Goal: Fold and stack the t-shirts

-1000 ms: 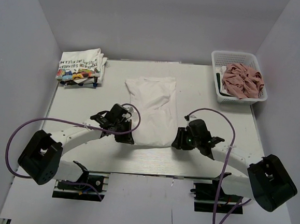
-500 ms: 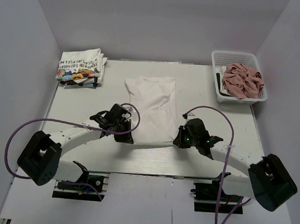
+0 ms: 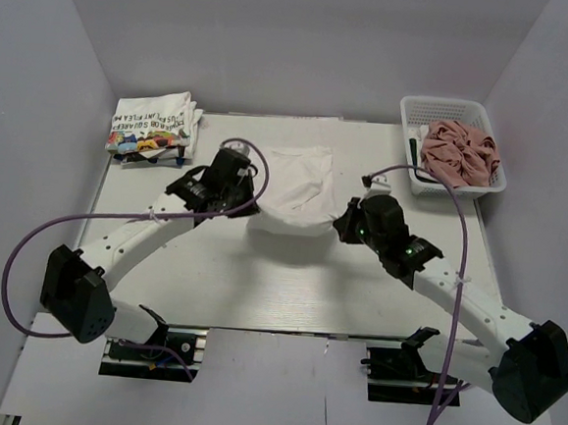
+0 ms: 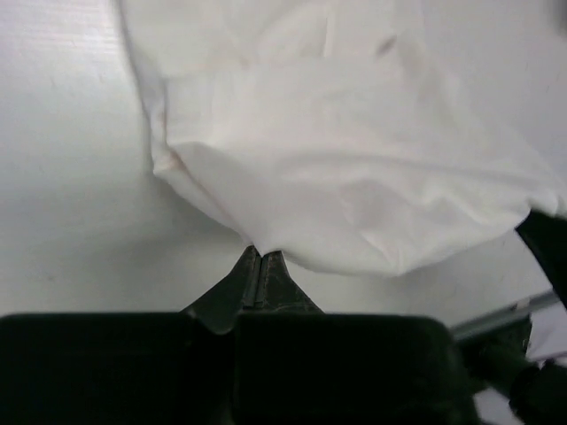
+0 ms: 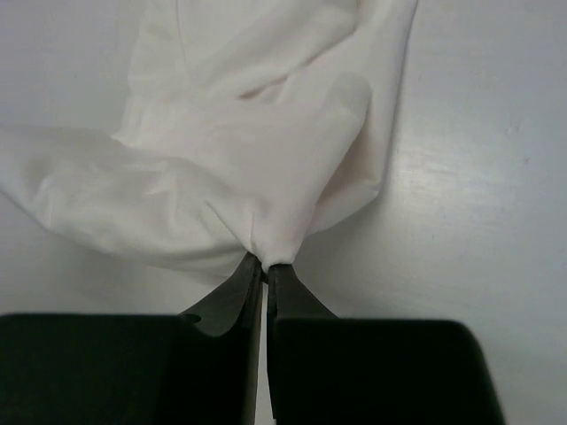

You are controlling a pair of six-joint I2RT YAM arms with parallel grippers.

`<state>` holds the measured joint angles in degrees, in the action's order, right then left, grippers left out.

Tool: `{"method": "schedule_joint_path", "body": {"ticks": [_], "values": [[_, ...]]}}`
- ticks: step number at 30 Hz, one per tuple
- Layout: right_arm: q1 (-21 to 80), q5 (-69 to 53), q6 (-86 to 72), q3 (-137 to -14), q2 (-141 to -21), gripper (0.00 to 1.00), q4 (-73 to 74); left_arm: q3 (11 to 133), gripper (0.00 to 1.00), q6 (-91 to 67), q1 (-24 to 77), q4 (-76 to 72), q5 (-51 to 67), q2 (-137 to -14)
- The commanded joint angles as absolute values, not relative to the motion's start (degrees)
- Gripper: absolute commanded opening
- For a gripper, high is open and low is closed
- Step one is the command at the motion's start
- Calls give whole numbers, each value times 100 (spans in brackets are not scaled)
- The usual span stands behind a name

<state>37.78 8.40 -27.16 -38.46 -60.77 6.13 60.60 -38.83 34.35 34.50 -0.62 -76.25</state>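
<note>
A plain white t-shirt [image 3: 294,189] lies mid-table with its near end lifted and held up in the air. My left gripper [image 3: 248,202] is shut on the shirt's near left corner; in the left wrist view the cloth [image 4: 354,177] hangs from the pinched left gripper [image 4: 261,254]. My right gripper [image 3: 340,220] is shut on the near right corner, and the right wrist view shows a bunch of white cloth [image 5: 221,177] caught at the right gripper's [image 5: 266,263] tips. A folded stack of printed white t-shirts [image 3: 153,128] sits at the back left. A dusty pink t-shirt [image 3: 458,152] lies crumpled in the basket.
The white mesh basket [image 3: 410,112] stands at the back right corner of the table. Purple cables loop from both arms over the table. White walls close in the left, back and right sides.
The right gripper closed on the shirt's near right corner. Both grippers then lifted the near hem and carried it away from the bases, starting to fold the shirt over itself.
</note>
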Motion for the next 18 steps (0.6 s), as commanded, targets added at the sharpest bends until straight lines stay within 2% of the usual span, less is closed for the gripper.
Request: {"method": "schedule_joint_path", "body": {"ticks": [1, 7, 18], "values": [[3771, 1546, -2733, -4604, -6424, 0, 501, 7117, 0, -4069, 3357, 4031, -1247, -8032], [3648, 2443, -2391, -6010, -7531, 0, 791, 8542, 0, -4000, 3120, 4377, -1758, -8981], [3068, 1522, -2048, -7768, -9237, 0, 536, 10212, 0, -3665, 2444, 4457, -1705, -10352]]}}
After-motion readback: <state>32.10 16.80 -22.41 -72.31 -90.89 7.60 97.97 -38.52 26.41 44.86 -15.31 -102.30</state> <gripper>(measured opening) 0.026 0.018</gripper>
